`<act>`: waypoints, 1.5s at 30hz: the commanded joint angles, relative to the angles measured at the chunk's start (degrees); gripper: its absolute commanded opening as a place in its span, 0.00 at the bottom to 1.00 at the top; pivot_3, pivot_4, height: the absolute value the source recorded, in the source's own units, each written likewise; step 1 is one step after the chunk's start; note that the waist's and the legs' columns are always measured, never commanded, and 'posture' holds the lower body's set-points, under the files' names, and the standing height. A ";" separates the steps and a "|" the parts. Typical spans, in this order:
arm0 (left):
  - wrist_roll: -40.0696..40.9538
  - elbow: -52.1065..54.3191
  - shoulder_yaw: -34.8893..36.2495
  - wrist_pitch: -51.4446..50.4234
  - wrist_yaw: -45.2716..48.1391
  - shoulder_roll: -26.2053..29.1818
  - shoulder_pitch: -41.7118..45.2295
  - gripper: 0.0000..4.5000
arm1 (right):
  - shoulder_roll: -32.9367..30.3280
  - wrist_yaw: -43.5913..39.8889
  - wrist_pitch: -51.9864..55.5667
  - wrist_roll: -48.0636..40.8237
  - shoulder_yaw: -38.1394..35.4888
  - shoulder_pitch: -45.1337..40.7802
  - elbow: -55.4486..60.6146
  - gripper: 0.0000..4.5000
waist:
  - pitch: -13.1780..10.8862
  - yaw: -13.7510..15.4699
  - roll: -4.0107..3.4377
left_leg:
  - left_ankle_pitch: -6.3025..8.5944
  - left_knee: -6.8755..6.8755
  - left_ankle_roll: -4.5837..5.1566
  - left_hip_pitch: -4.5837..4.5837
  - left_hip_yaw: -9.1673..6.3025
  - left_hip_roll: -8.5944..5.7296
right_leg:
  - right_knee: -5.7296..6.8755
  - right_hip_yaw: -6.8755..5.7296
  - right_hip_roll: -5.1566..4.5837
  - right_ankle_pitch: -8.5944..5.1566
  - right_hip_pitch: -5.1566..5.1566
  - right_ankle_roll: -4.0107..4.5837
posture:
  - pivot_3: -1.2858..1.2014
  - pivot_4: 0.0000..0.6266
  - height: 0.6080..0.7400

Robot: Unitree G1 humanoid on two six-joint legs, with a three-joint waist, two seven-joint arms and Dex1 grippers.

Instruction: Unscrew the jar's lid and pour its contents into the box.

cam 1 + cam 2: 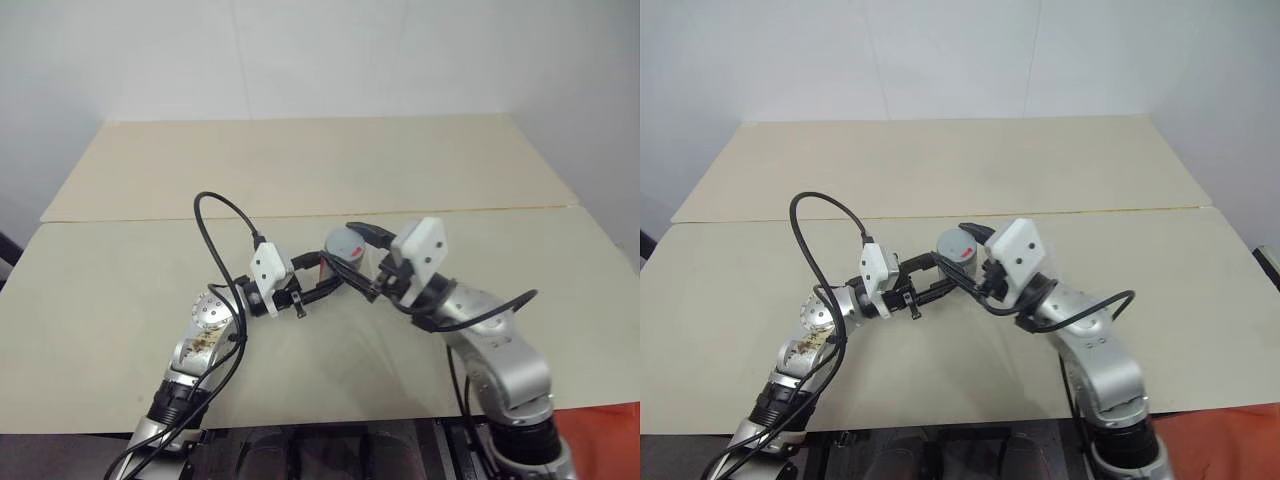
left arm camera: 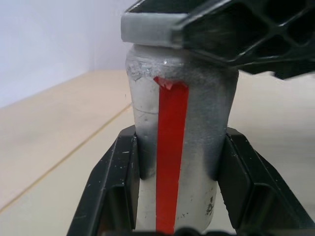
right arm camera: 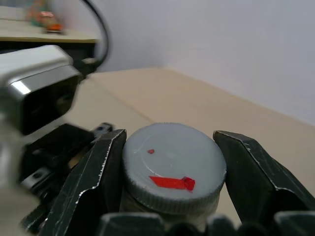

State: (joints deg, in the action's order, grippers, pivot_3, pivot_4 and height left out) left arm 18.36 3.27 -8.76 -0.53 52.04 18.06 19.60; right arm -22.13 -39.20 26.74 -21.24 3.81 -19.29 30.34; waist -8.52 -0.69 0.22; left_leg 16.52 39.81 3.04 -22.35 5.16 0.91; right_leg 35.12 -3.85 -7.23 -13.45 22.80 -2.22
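Fingers first: the left gripper (image 2: 174, 196) has both black fingers (image 2: 113, 187) pressed against the body of the jar (image 2: 177, 162), holding it upright and raised above the desk (image 1: 300, 180) in front of the robot. The right gripper (image 3: 172, 172) comes in from the other side, its fingers (image 3: 91, 177) clamped either side of the lid (image 3: 174, 164), which sits on the jar's mouth.

So the unscrewing step looks to be in hand: one arm steadies, the other has the cap. As I read it, the next move calls for a twist of the right wrist while the left grip holds firm, so the jar does not spin along with the lid.

Now compare the views. The right wrist view looks down on the lid's flat grey top with its red mark and ridged rim. The left wrist view gives the jar's side instead, with a red stripe running down it. The head views show both arms meeting mid-desk. No box or contents can be picked out.
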 commanded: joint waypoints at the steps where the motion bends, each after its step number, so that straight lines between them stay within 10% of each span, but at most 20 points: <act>1: 0.73 4.37 -1.08 0.33 0.94 -0.02 0.55 0.42 | -3.53 -13.84 -0.94 -10.73 -4.09 -5.67 -6.68 0.62 | 0.00 -0.01 0.00 | 0.00 0.00 0.01 0.02 0.00 0.00 | -0.01 0.00 0.00 0.00 -0.01 0.00 | 0.52 0.24 1.00; 12: 0.85 6.68 -3.23 -0.58 0.90 -0.77 0.73 0.42 | -9.94 -53.22 -12.90 -9.06 8.33 -29.63 -39.85 0.62 | 0.00 -0.04 0.00 | 0.10 0.04 0.19 0.08 0.07 0.01 | 0.03 0.09 -0.02 0.01 -0.11 0.00 | 0.52 0.24 1.00; 21: 0.78 6.43 -3.23 -0.60 0.22 -1.00 1.19 0.42 | -10.86 -53.30 -18.15 -11.94 14.12 -37.27 -51.60 0.62 | 0.00 0.59 0.00 | 0.08 0.05 0.14 0.01 0.05 0.02 | 0.02 -0.02 -0.13 0.02 -0.09 -0.01 | 0.52 0.24 1.00; 27: 0.85 5.85 -2.73 -0.54 0.15 -0.81 1.14 0.42 | -12.43 -53.30 -16.03 -13.36 10.96 -38.02 -54.13 0.97 | 0.00 0.77 0.00 | 0.07 0.06 0.13 0.02 0.06 0.03 | 0.03 -0.04 -0.13 0.02 -0.10 -0.01 | 0.52 0.24 1.00; 36: 1.24 3.75 -1.91 -0.25 0.95 -0.84 1.29 0.42 | -16.14 -53.13 -15.22 -14.69 4.39 -35.73 -49.87 0.97 | 0.00 1.09 0.00 | 0.05 0.04 0.10 -0.01 0.05 0.03 | 0.03 -0.05 -0.13 0.02 -0.07 -0.01 | 0.52 0.24 1.00; 45: 1.85 1.72 -1.20 -0.53 1.65 -1.28 1.65 0.42 | -13.81 -35.82 -11.77 -18.34 -6.06 -24.00 -27.18 0.97 | 0.00 1.31 -0.01 | 0.03 0.04 0.05 -0.03 0.07 0.04 | 0.09 -0.05 -0.13 0.02 -0.01 -0.01 | 0.52 0.24 1.00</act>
State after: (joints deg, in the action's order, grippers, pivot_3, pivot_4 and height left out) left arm 19.56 4.34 -10.32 -1.80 53.42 16.99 20.46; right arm -35.69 -78.29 12.56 -36.22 1.10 -44.01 -3.93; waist -8.52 0.62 0.21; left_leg 16.54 39.85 3.09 -22.38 5.20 0.96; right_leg 35.22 -3.90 -7.36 -13.43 22.78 -2.22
